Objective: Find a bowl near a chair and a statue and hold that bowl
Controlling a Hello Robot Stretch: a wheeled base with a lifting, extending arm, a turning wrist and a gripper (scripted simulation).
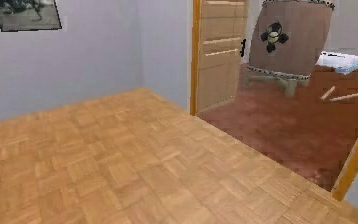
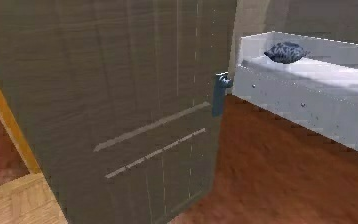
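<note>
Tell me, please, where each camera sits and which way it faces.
Forward view: on the robot, looking ahead and down over parquet floor toward an open wooden door and a framed picture.
Arm side view: on the robot's body, looking sideways at the wooden door and a white bed.
Shared: probably the door and the red-brown floor.

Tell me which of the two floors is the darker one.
The reddish-brown floor beyond the open door; the parquet on the near side is pale, yellowish wood.
</note>
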